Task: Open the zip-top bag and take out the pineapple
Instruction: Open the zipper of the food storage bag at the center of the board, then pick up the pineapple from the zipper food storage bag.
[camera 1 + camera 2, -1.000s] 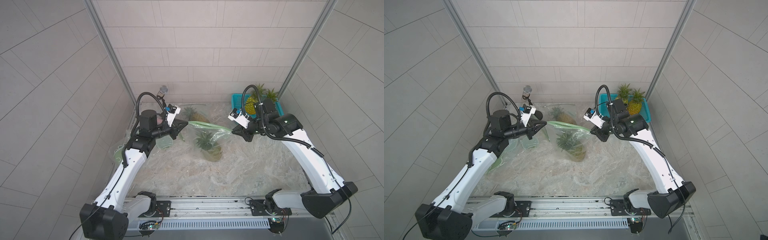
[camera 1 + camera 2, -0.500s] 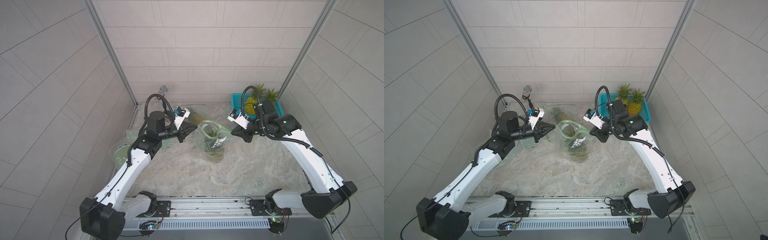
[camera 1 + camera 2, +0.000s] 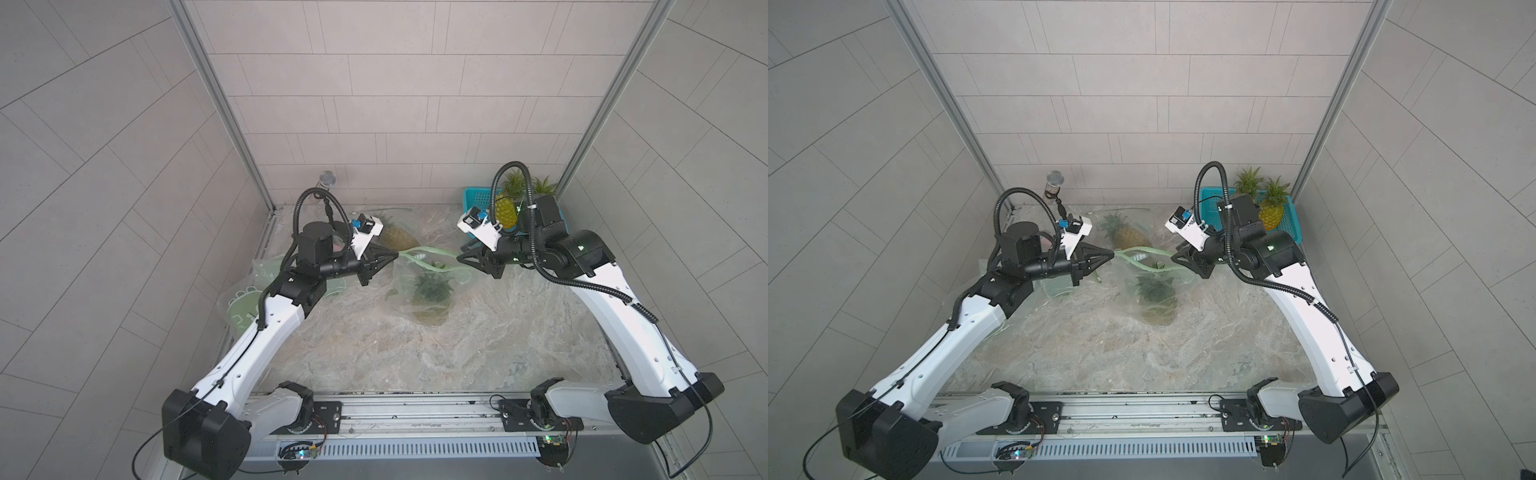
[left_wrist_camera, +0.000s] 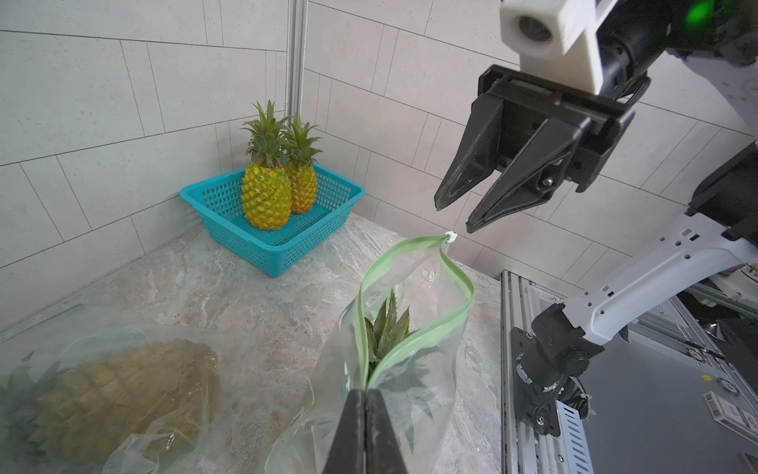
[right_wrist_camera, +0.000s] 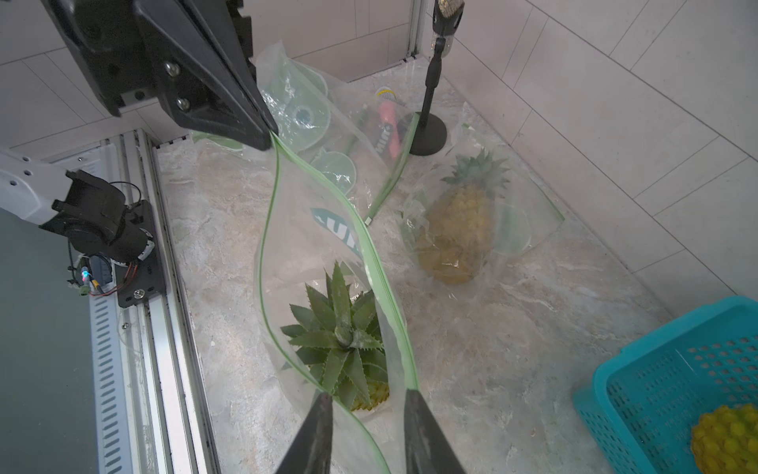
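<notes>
1. Change noted: the right gripper [image 4: 453, 216] has parted its fingers and released the white slider [image 4: 451, 236]. It now hangs just above the slider, clear of it. The zip-top bag [image 4: 426, 287], earlier drawn taut between the arms, now sags with its green rim gaping in a loop.
2. The left gripper [image 3: 392, 258] is pinched together on the opposite end of the rim. This is the only grip on the bag.
3. Location: the pineapple [image 5: 340, 340] stands upright inside the bag on the table [image 3: 374, 353], between the two grippers. Its crown points up through the open mouth.
4. Handling, bag: judged thin, soft and slippery. It will likely fold over the fruit if the one held corner slackens.
5. Handling, fruit: judged rigid and fairly heavy for these fingers, with a rough rind that should not slip. The leaves are stiff and spiky.
6. Recommended hold: low on the crown where the leaves bunch, reached straight down through the opening. The body is wide and still wrapped in film.
</notes>
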Robot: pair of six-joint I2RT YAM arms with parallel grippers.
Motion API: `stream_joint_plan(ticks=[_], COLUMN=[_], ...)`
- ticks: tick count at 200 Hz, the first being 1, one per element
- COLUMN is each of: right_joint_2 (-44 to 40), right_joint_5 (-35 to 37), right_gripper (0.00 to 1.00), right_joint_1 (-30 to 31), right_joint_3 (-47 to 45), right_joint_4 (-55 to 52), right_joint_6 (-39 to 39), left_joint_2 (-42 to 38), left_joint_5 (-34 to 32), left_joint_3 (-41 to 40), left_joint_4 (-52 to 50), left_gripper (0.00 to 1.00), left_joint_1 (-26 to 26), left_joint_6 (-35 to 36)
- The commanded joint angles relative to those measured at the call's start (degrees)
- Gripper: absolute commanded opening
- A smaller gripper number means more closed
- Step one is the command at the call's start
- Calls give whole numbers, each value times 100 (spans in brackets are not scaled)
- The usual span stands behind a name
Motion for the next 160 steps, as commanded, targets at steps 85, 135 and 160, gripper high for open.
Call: stream_joint_plan(ticks=[85, 135, 160], right_joint_2=[914, 1142, 1216], right_joint_5=[-13, 199, 369], right_gripper=[14, 17, 23], right_joint_1=[718, 801, 840], right_joint_3=[628, 568, 512], right_joint_4=[-220, -480, -609], right_joint_6=[-59, -98, -138], left_joint_2=[-38, -50, -43], left_joint_5=[158, 140, 157], left_joint_3=[-27, -23, -23], left_joint_4=[135, 92, 46], left_gripper=[0, 0, 0], left_joint_1=[-25, -25, -25], left_joint_6=[9, 54, 89])
